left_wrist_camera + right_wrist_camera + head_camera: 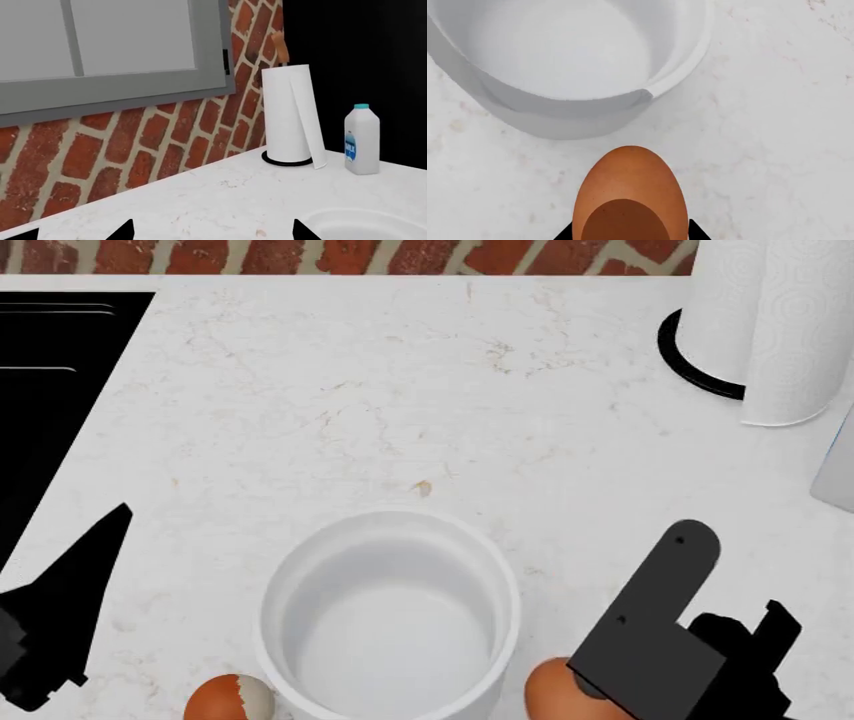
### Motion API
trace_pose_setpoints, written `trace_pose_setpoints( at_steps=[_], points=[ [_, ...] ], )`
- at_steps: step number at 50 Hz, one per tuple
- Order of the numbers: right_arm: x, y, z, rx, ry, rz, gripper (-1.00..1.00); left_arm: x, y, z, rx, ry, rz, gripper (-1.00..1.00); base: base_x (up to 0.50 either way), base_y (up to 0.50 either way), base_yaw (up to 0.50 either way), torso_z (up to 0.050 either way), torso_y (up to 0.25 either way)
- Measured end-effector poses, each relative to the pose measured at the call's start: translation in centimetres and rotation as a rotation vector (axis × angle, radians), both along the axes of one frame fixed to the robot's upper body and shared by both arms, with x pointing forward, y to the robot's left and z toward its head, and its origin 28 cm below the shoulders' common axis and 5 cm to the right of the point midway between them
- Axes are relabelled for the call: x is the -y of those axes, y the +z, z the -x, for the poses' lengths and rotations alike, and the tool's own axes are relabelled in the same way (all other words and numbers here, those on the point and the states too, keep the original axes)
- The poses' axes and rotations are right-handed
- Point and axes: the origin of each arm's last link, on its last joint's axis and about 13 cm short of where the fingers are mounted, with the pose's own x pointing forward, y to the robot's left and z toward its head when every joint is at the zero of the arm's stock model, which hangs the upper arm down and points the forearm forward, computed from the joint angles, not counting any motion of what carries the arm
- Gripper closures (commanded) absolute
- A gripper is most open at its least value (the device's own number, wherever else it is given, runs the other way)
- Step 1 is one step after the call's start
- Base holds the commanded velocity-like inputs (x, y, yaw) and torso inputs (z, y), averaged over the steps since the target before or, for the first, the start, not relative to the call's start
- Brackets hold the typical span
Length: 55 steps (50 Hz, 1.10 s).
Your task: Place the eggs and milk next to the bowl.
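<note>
The white bowl (387,615) stands at the near middle of the counter; it also shows in the right wrist view (580,60) and its rim in the left wrist view (363,222). The egg with a white patch (230,698) lies by the bowl's near left. My right gripper (627,650) (630,234) is shut on the plain brown egg (630,192) (550,688), low beside the bowl's right. The milk bottle (362,140) (838,475) stands at the far right near the paper-towel roll. My left gripper (67,610) (213,232) is open and empty, left of the bowl.
A white paper-towel roll (767,320) (290,115) on a black base stands at the back right. A black sink opening (54,370) is at the left. A brick wall (133,150) with a grey window frame runs behind the counter.
</note>
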Motion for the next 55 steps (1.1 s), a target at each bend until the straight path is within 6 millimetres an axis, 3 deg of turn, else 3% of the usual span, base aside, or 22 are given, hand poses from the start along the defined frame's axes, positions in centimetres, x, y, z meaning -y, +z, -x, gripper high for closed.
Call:
trace_pose_setpoints(
  at_steps=[40, 41, 55],
  points=[
    [-0.2, -0.7, -0.7, -0.027, 0.029, -0.021, 1.0, -0.2, 0.0, 0.0, -0.006, 0.007, -0.006, -1.0, 0.0, 0.0, 0.0, 0.0, -0.001],
    [-0.2, -0.8, -0.8, -0.027, 0.029, -0.021, -1.0, -0.2, 0.0, 0.0, -0.006, 0.006, -0.006, -1.0, 0.0, 0.0, 0.0, 0.0, 0.0],
    [-0.2, -1.2, -0.8, -0.045, 0.036, -0.015, -1.0, -0.2, -0.1, 0.0, -0.007, 0.007, -0.007, -1.0, 0.0, 0.0, 0.0, 0.0, -0.001]
  ],
)
